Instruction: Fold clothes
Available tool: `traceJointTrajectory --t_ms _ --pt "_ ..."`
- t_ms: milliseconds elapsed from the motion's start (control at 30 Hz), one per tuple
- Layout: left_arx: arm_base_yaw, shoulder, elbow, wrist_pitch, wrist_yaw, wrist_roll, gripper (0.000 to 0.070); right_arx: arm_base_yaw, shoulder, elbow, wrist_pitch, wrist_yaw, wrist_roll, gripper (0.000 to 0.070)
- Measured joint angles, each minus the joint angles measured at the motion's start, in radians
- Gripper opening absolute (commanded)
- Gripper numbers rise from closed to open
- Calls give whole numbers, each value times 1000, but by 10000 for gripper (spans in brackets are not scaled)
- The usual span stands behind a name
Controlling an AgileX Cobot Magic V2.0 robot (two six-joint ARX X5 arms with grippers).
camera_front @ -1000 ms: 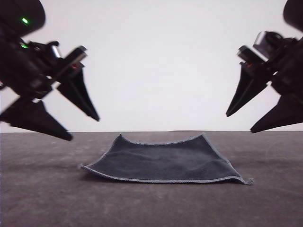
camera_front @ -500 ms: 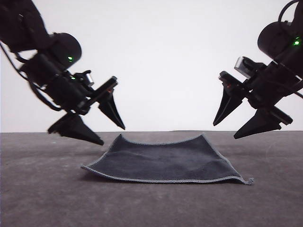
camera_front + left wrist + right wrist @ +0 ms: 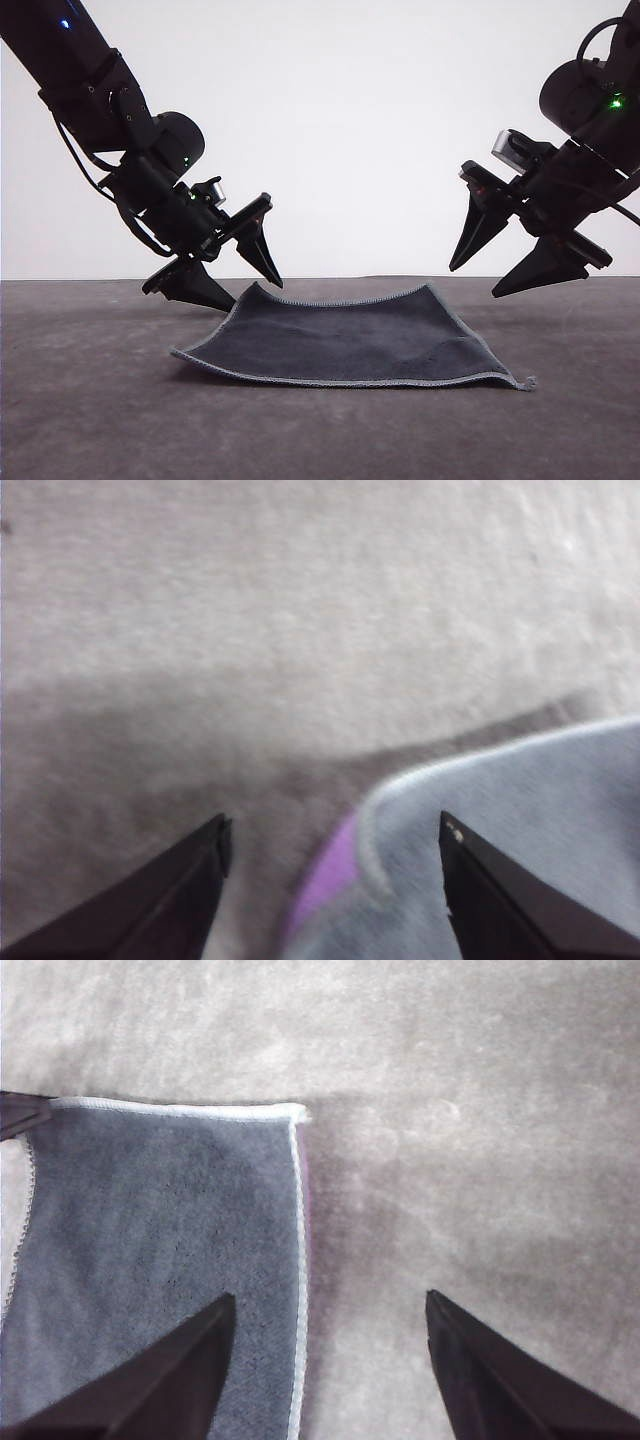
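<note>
Cloth: I saw the cloth (image 3: 345, 343) lying flat on the table (image 3: 90, 420), in the middle, between my two arms. It was a soft, fuzzy square, dark grey on top.
Cloth edge: A pale grey stitched line ran all around it. The far edge curved up a little, and the near right corner stuck out in a small point.
Cloth underside: In the left wrist view the far left corner (image 3: 375, 810) was lifted a bit, and I could see bright purple (image 3: 325, 890) under it.
Table: It was grey and looked rough, like felt.
Left gripper: My left gripper (image 3: 253, 290) was low, just over the far left corner of the cloth. Its two black pointy fingers (image 3: 150, 900) were spread apart, one on each side of that corner, and held nothing.
Right gripper: My right gripper (image 3: 472, 282) hung in the air above the far right side of the cloth, not touching it. Its sharp black fingers (image 3: 150, 1380) were spread wide too, with the cloth's right edge (image 3: 297, 1260) between them, below.
Wall: It was plain white and smooth (image 3: 350, 120).
</note>
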Motion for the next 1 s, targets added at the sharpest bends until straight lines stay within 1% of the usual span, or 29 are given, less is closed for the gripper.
traceJointTrajectory --t_ms 167,433,533,633,700,833,1000 --pt "-12 0 0 -21 62 1 410 0 30 1 49 -32 1 383" --pt "-15 0 1 -59 67 37 407 0 122 3 157 -123 30 382" --pt "-12 0 1 -61 68 48 406 0 153 15 173 -154 39 382" --pt "-9 0 1 -63 71 55 406 1 179 38 192 -167 45 380" --pt "-7 0 1 -66 72 57 406 2 186 43 218 -170 50 364" --pt "-4 0 1 -66 75 61 394 8 186 44 271 -172 74 292" --pt "-4 0 1 -65 75 67 394 16 187 47 284 -172 88 278"
